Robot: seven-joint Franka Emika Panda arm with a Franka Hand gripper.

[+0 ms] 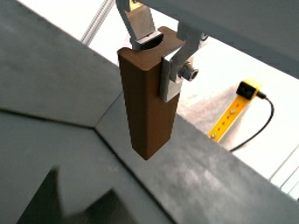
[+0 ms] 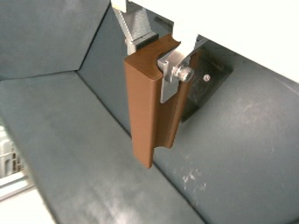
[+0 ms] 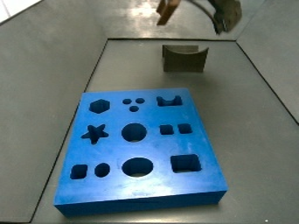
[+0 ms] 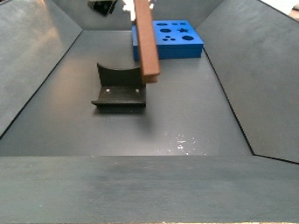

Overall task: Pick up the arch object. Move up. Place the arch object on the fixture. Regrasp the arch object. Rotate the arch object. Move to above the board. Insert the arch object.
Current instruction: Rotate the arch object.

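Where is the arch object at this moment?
The arch object hangs upright in the gripper, held at its upper end, off the floor. In a side view it is above the fixture, before the board.

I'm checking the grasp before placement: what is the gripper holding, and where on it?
The gripper, raised above the floor, holds the long brown wooden arch bar by its upper end, bar hanging down.

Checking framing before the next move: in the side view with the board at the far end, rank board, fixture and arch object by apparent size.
1. Arch object, in the hand, and board: too alike to rank.
2. Fixture: slightly smaller, though nearer the camera.
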